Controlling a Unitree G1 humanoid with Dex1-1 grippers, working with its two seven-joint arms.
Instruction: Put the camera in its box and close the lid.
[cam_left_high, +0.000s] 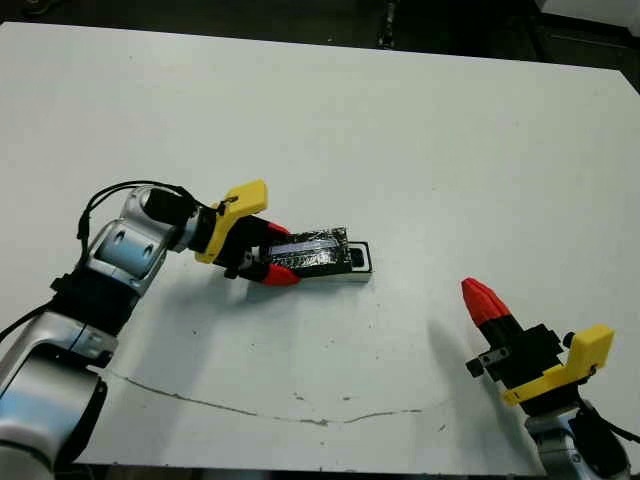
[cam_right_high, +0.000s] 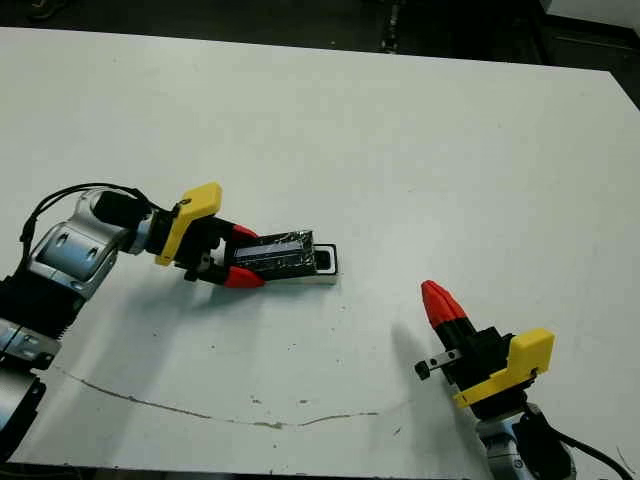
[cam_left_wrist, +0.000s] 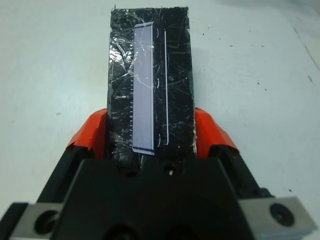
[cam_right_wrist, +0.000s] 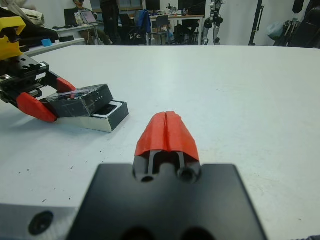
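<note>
Left wrist view: left gripper (cam_left_wrist: 150, 137) clamps the lid (cam_left_wrist: 150, 85) over the box (cam_left_high: 358, 262); right gripper (cam_right_wrist: 167, 131) closed, empty.

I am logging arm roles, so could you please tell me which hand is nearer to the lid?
Left. The left hand grips the lid by its long edges over the box. The right hand is shut, well apart, toward the table's near right.

You had a white table (cam_left_high: 400, 130), a thin crack line (cam_left_high: 250, 408) lower frame, desks (cam_right_wrist: 165, 20) beyond.
</note>
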